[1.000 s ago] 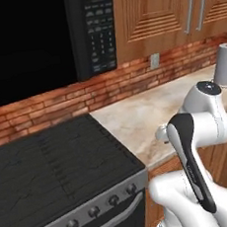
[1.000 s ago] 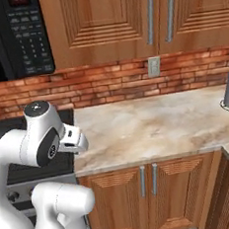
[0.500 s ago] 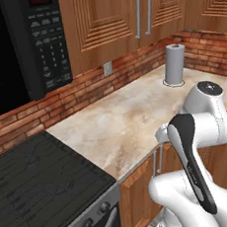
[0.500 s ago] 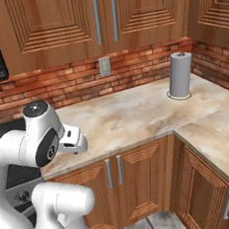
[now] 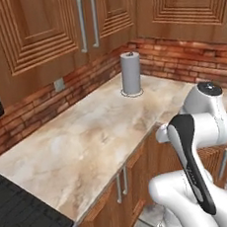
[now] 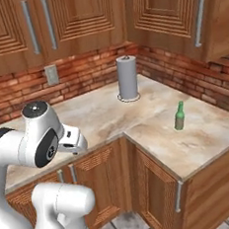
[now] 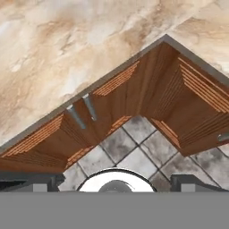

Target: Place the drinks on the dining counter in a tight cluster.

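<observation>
A slim dark-green bottle (image 6: 179, 116), one of the drinks, stands upright on the right leg of an L-shaped marble counter (image 6: 101, 113) against the brick wall. The dining counter is out of view. My arm is folded close to the base, well short of the bottle. In the hand view my gripper (image 7: 114, 183) points down at the counter's inner corner (image 7: 164, 39) and the tiled floor (image 7: 129, 150). Its dark fingertips (image 7: 31, 181) stand far apart at the bottom corners with nothing between them, so it is open.
A grey paper-towel roll (image 5: 130, 74) (image 6: 127, 78) stands upright near the counter's back corner. Wooden wall cabinets (image 5: 37, 29) hang above and base cabinets with handles (image 6: 157, 181) run below. The black stove (image 5: 22, 222) shows at the lower left.
The whole picture has swung to the right, so the camera moved with the base. The microwave and stove slid off to the left; the counter corner and green bottle came into view. The arm's pose is unchanged.
</observation>
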Controlling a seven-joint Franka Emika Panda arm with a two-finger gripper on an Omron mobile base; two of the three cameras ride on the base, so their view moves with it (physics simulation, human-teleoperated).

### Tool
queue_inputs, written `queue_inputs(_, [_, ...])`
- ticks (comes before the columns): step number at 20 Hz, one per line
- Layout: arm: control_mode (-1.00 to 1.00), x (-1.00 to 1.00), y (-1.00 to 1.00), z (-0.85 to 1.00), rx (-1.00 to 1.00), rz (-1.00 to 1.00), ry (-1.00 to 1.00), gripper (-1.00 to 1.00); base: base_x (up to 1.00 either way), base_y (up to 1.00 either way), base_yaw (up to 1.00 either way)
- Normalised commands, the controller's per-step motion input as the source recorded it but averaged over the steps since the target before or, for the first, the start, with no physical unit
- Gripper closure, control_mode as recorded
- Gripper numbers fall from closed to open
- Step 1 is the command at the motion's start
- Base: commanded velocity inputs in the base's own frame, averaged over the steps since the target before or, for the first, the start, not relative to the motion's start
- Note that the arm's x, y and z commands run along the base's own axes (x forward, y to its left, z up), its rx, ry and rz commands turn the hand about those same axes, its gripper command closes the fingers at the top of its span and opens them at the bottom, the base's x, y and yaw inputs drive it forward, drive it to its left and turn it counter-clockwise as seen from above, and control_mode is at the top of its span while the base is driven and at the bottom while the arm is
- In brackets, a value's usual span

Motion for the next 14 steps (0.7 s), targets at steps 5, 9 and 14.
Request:
queue_inputs(5, [1.00,0.00,0.00,0.00,0.00,0.00,0.00,-1.00,0.74,-0.69,-0.41])
queue_inputs(9, [1.00,0.00,0.00,0.00,0.00,0.00,0.00,-1.00,0.94,-0.44,-0.46])
queue_inputs(14, [1.00,0.00,0.00,0.00,0.00,0.00,0.00,-1.00,0.12,0.07,-0.41])
